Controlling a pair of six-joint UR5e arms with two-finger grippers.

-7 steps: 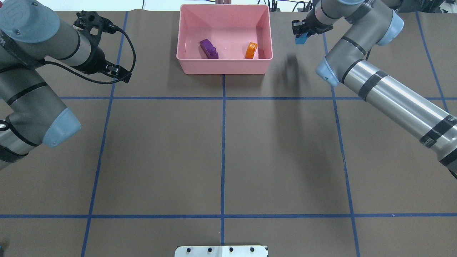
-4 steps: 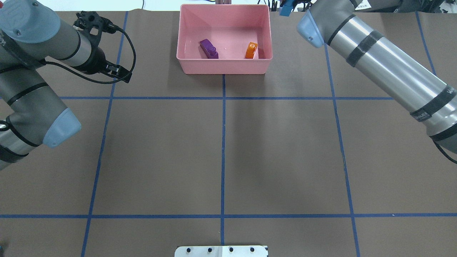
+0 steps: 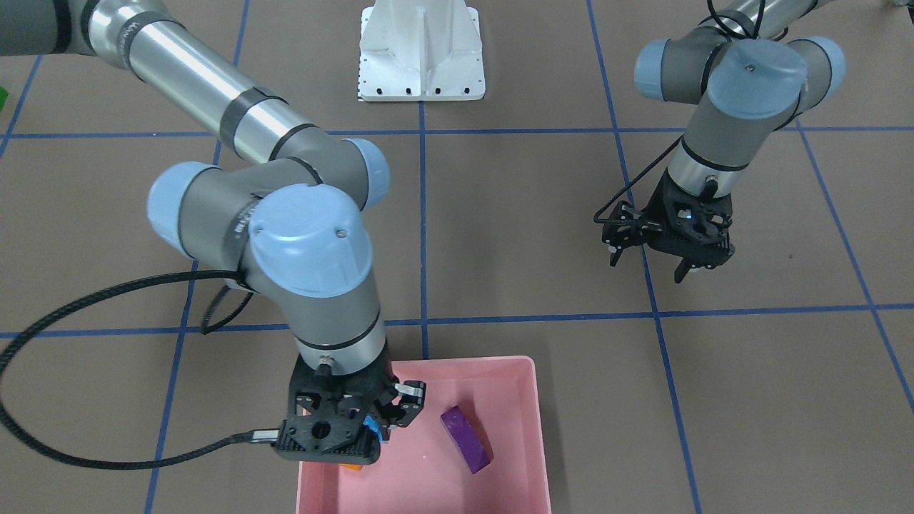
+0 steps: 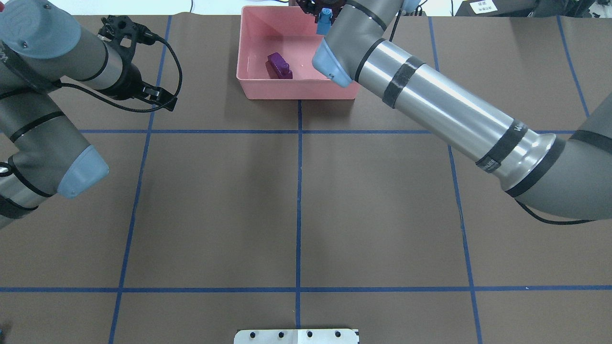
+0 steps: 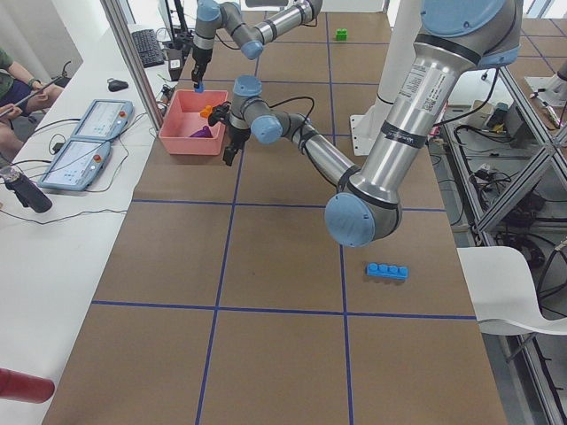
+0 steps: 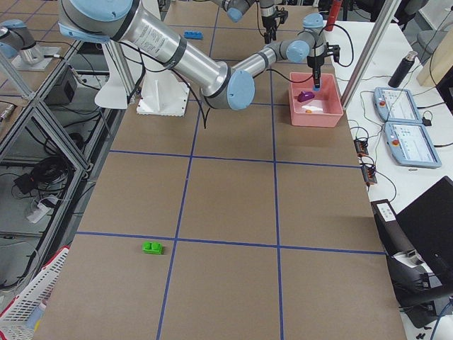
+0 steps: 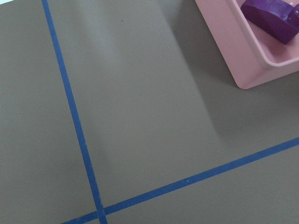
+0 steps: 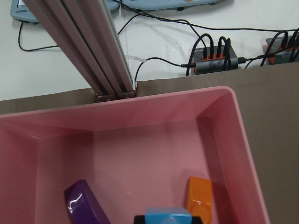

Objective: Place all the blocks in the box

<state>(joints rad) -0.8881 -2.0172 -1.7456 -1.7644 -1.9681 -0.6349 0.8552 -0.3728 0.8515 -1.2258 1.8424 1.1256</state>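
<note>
Overhead exterior, right pincer clamping blue cube, now over box, left pincer wide

A brown table cover is crossed by blue tape lines, and a white metal base stands on it at the robot's side. A white bench along the far edge carries two handheld control pendants, a keyboard and a mouse. An aluminium post rises at the bench's edge.
</note>
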